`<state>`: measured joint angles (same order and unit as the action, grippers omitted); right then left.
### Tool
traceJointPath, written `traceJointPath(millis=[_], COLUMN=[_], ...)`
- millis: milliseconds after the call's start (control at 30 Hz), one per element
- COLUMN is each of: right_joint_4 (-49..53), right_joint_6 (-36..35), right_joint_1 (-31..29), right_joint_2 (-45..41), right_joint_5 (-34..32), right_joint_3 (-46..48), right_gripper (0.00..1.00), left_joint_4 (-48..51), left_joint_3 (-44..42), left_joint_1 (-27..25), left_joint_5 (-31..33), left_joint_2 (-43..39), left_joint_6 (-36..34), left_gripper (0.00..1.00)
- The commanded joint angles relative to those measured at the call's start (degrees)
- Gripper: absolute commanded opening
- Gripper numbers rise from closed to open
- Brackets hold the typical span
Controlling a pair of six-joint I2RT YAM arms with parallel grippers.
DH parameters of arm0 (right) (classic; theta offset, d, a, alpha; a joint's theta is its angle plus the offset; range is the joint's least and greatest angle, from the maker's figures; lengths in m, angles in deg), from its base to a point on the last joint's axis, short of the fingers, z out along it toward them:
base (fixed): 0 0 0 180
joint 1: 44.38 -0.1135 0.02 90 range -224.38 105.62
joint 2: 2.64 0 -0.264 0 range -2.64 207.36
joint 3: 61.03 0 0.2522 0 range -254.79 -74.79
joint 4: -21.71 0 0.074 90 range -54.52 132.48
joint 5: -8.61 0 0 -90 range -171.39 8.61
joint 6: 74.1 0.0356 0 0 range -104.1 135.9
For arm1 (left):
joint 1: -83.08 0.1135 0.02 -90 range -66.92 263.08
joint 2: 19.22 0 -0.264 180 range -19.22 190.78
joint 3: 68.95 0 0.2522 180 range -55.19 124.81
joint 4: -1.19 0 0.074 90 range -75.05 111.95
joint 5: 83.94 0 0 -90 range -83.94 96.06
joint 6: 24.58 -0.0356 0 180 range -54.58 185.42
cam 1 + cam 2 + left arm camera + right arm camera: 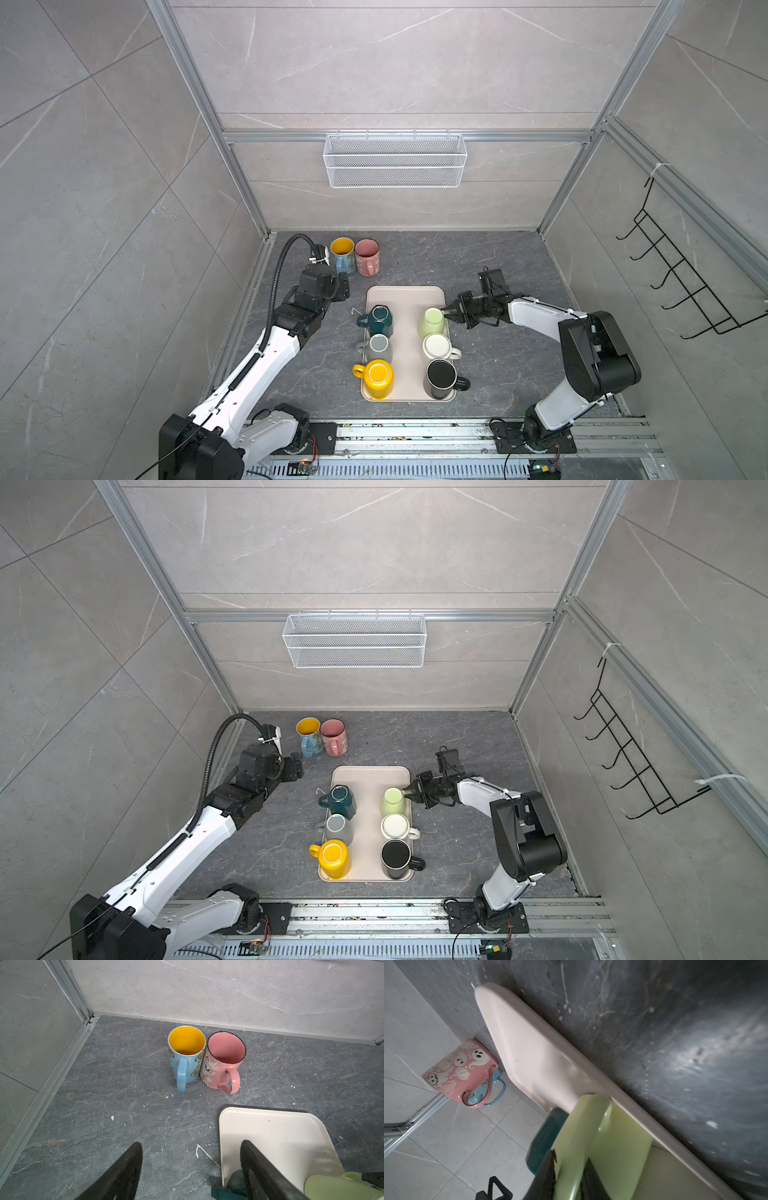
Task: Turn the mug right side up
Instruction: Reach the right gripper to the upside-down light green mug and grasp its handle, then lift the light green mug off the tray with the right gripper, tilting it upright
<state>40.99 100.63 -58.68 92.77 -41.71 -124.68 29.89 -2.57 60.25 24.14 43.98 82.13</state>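
The light green mug (432, 323) stands upside down on the tray (405, 297), the farthest one in the right row. The right fingers (548, 1174) are clenched on its handle (577, 1136). The left fingers (124, 1172) are released and hold nothing, above the desk (498, 266) beside the tray's far left corner.

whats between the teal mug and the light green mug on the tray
Only bare tray lies between the teal mug and the light green mug, in both top views.
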Motion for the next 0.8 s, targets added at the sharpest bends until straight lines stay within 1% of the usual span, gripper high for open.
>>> traceJointPath(millis=[0, 300, 467, 633, 767], right_joint_4=[-2.47, -6.84, -3.62, -2.75, -3.28], right_joint_6=[0.88, 2.22, -1.98, -5.56, -8.89], right_joint_1=[-0.76, -1.77, -3.53, -5.55, -7.44], right_joint_2=[2.06, 5.45, 5.65, 5.75, 5.59], right_joint_5=[-0.66, -0.65, -2.29, -3.11, -3.58], right_joint_3=[-1.75, -7.13, -12.55, -15.83, -17.18], right_gripper=[0.20, 0.15, 0.09, 0.00, 0.00], left_joint_4=[-0.86, -0.88, -1.39, -1.71, -1.67], left_joint_3=[2.23, 2.75, 2.92, 3.34, 3.63], left_joint_1=[0.31, 0.25, 0.24, 0.28, 0.27], left_joint_5=[1.55, 1.60, 0.93, -0.02, -0.16], left_joint_2=[-0.19, 0.52, 0.95, 1.48, 1.58], left_joint_6=[-0.50, -0.55, -0.52, -0.54, -0.79], left_gripper=[0.76, 0.76, 0.76, 0.76, 0.76])
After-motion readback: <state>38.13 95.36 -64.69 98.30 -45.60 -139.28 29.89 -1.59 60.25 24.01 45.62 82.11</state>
